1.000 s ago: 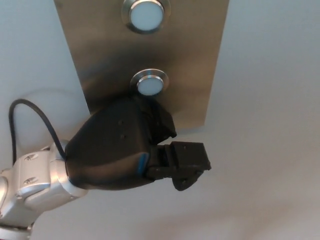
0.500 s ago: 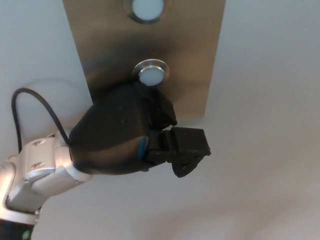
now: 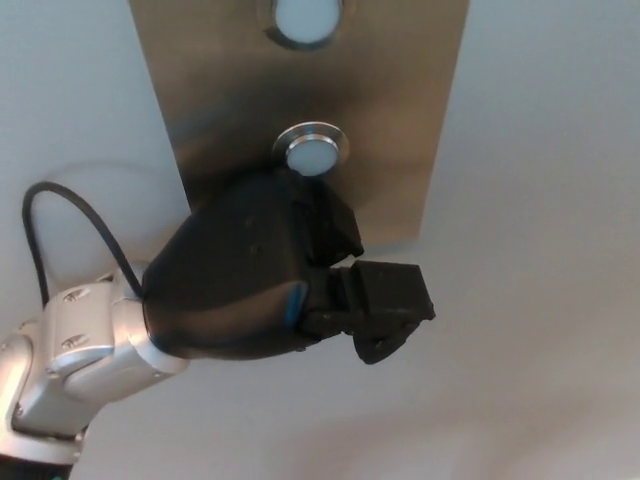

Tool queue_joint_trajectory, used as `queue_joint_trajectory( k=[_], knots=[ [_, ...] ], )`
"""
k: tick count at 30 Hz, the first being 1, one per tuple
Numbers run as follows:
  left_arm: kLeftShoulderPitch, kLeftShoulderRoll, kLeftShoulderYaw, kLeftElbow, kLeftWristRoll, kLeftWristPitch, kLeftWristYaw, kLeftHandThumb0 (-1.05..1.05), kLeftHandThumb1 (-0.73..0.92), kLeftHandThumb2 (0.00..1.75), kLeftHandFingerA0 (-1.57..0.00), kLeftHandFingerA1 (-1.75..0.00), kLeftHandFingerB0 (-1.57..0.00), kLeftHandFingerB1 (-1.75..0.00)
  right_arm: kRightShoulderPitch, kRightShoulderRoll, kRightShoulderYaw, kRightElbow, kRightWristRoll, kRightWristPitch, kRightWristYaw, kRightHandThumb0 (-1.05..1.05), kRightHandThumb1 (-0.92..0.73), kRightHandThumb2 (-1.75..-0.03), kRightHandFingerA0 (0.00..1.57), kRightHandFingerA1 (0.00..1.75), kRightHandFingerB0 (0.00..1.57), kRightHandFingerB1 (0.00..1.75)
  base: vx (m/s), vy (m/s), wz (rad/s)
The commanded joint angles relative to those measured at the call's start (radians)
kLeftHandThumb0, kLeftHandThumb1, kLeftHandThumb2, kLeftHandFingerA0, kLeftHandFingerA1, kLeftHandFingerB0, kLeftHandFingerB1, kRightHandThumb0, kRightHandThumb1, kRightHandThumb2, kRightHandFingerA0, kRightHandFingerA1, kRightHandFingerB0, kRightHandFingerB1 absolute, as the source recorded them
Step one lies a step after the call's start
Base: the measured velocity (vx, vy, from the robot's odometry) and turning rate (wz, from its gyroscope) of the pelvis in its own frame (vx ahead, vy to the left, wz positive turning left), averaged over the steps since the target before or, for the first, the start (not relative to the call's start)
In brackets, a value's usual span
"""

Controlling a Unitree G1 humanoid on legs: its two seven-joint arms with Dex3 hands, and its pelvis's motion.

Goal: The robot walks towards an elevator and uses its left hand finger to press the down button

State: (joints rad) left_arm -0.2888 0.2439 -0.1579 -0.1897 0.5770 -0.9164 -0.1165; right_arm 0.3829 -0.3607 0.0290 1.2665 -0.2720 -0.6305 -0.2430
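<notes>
The pale wall point(image 3: 540, 200) carries a steel panel point(image 3: 400, 120) just above the left hand point(image 3: 270, 280). The hand is held up back to camera, so I cannot tell whether it is spread or closed. The lower button point(image 3: 312, 155), presumably down, sits just above its top edge, within pressing reach.

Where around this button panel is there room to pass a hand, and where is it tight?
Free: the bare wall right of the metal panel, and the panel strip between upper button and lower button. Crowded: just below the lower button, where the left hand covers the panel's bottom-left corner, its cable looping beside it.
</notes>
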Motion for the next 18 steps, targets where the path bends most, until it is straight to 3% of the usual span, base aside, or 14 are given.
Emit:
queue_joint_trajectory(
  k=[1,4,5,8,9,11,12,15,16,17,18],
  knots=[
    [-0.019,0.013,-0.019,-0.045,-0.09,0.123,-0.06,-0.08,0.41,1.24,-0.91,-1.75,-0.79,-1.74,0.011,-0.023,0.007,0.005,-0.007,-0.025,-0.018,-0.43,-0.53,-0.57,0.74,0.55,0.55,0.38,0.0,0.0,0.0],
    [-0.026,0.018,-0.022,-0.045,-0.107,0.141,-0.066,-0.08,0.43,1.27,-0.91,-1.75,-0.8,-1.74,0.007,-0.021,0.004,0.007,-0.001,-0.018,-0.019,-0.44,-0.54,-0.57,0.73,0.55,0.55,0.38,0.0,0.0,0.0],
    [-0.025,0.019,-0.024,-0.043,-0.114,0.142,-0.067,-0.05,0.4,1.24,-0.9,-1.75,-0.79,-1.75,0.008,-0.021,0.002,0.008,0.002,-0.017,-0.013,-0.5,-0.44,-0.81,0.68,0.65,0.45,0.51,0.0,0.0,0.0],
    [-0.018,0.023,-0.032,-0.059,-0.124,0.153,-0.079,-0.03,0.37,1.2,-0.9,-1.75,-0.78,-1.75,0.009,-0.024,0.003,0.008,0.0,-0.019,-0.014,-0.51,-0.44,-0.8,0.67,0.65,0.46,0.51,0.0,0.0,0.0],
    [-0.005,0.029,-0.048,-0.084,-0.132,0.159,-0.098,-0.1,0.41,1.03,-0.89,-1.75,-0.74,-1.75,0.011,-0.028,0.009,0.005,-0.007,-0.024,-0.02,-0.53,-0.46,-0.8,0.66,0.64,0.47,0.51,0.0,0.0,0.0],
    [0.006,0.035,-0.06,-0.111,-0.137,0.174,-0.116,-0.14,0.46,0.99,-0.89,-1.75,-0.75,-1.73,0.007,-0.028,0.01,0.006,-0.006,-0.015,-0.014,-0.49,-0.45,-0.8,0.65,0.62,0.46,0.51,0.0,0.0,0.0],
    [0.009,0.039,-0.064,-0.123,-0.133,0.18,-0.122,-0.15,0.45,0.97,-0.88,-1.75,-0.76,-1.7,0.004,-0.026,0.009,0.007,-0.005,-0.01,-0.013,-0.45,-0.54,-0.57,0.71,0.54,0.54,0.38,0.0,0.0,0.0],
    [0.015,0.046,-0.079,-0.158,-0.133,0.208,-0.142,-0.14,0.44,0.98,-0.88,-1.75,-0.76,-1.69,0.003,-0.028,0.015,0.006,-0.011,-0.011,-0.019,-0.45,-0.55,-0.57,0.72,0.54,0.53,0.38,0.0,0.0,0.0],
    [0.016,0.045,-0.085,-0.171,-0.138,0.223,-0.149,-0.15,0.44,1.02,-0.89,-1.75,-0.78,-1.69,0.006,-0.028,0.013,0.003,-0.008,-0.014,-0.016,-0.49,-0.44,-0.8,0.63,0.62,0.46,0.51,0.0,0.0,0.0],
    [0.016,0.044,-0.089,-0.178,-0.142,0.233,-0.154,-0.15,0.44,1.02,-0.89,-1.75,-0.78,-1.69,0.009,-0.028,0.012,0.001,-0.005,-0.016,-0.014,-0.49,-0.44,-0.8,0.63,0.62,0.46,0.51,0.0,0.0,0.0],
    [0.017,0.044,-0.097,-0.198,-0.154,0.259,-0.169,-0.16,0.44,1.04,-0.89,-1.75,-0.76,-1.68,0.01,-0.027,0.011,0.002,-0.003,-0.017,-0.014,-0.45,-0.55,-0.57,0.69,0.53,0.54,0.38,0.0,0.0,0.0]
  ],
)
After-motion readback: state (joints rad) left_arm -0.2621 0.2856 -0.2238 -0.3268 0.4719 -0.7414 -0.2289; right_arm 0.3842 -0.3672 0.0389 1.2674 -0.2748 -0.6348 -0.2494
